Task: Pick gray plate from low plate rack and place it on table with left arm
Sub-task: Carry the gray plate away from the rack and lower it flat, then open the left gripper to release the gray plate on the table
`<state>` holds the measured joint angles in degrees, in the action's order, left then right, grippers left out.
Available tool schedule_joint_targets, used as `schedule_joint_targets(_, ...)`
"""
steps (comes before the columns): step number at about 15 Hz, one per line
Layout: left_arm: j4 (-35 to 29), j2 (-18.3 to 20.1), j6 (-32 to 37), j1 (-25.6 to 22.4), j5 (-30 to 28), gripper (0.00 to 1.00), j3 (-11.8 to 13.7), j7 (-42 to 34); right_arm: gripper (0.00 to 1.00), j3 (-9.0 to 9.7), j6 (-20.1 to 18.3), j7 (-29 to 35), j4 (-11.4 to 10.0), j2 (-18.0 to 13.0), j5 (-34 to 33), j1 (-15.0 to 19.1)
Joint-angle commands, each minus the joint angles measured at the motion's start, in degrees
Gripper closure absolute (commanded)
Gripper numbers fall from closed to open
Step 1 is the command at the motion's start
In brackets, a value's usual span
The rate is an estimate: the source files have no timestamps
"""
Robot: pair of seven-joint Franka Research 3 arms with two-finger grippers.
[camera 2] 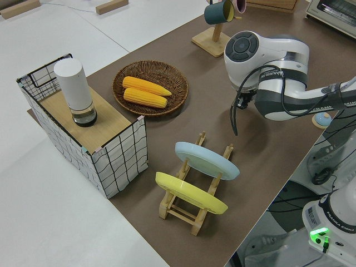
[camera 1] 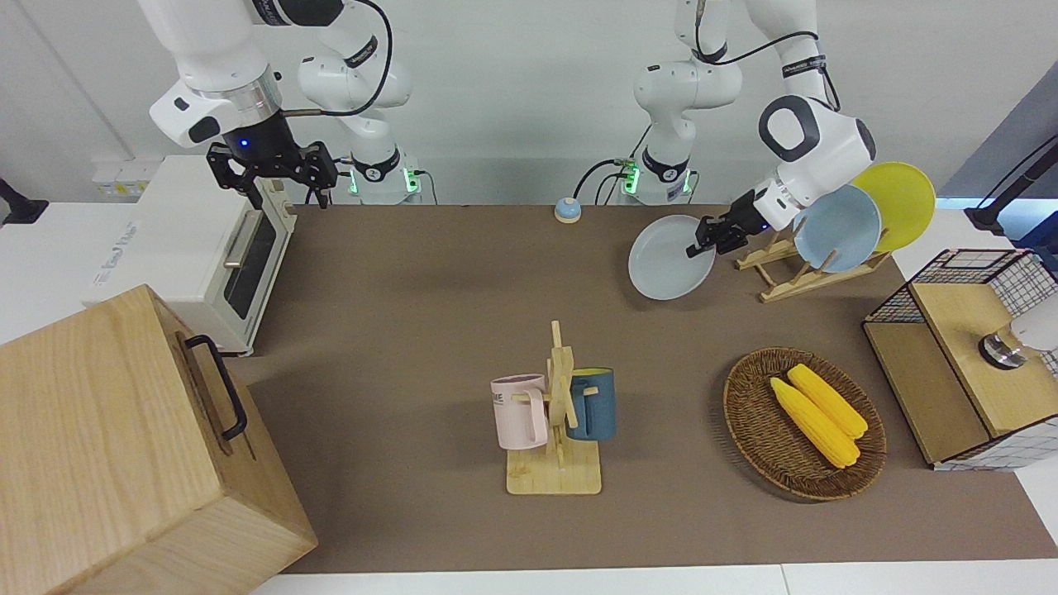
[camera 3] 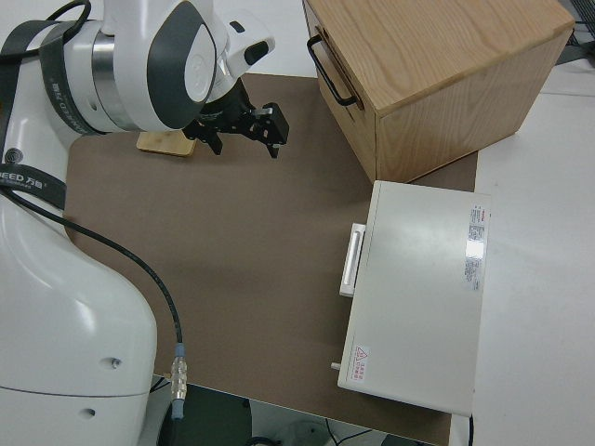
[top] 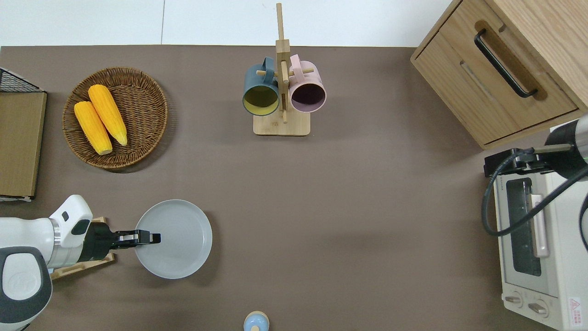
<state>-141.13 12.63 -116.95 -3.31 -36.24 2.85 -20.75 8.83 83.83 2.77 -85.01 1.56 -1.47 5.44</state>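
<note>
My left gripper is shut on the rim of the gray plate and holds it slightly tilted in the air, over the table beside the low plate rack. The front view shows the plate clear of the rack, with my left gripper at the plate's rack-side edge. The rack still holds a light blue plate and a yellow plate. In the left side view the arm hides the gray plate. My right gripper is open, empty and parked.
A mug stand with a pink and a blue mug stands mid-table. A wicker basket of corn and a wire crate sit toward the left arm's end. A toaster oven and a wooden cabinet sit toward the right arm's end.
</note>
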Motion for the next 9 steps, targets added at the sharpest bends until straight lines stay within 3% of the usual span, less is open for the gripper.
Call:
schedule_joint_targets(1, -1.7, -0.9, -3.2, 0.5, -1.8, 1.0, 0.0, -2.5, 0.017, -0.22, -0.3, 0.2, 0.3, 0.1, 0.2, -0.3)
schedule_joint_targets(9, -2.2, -2.5, -6.4, 2.1, -2.1, 1.0, -0.1, -3.4, 0.017, -0.13, -0.3, 0.2, 0.3, 0.1, 0.2, -0.3)
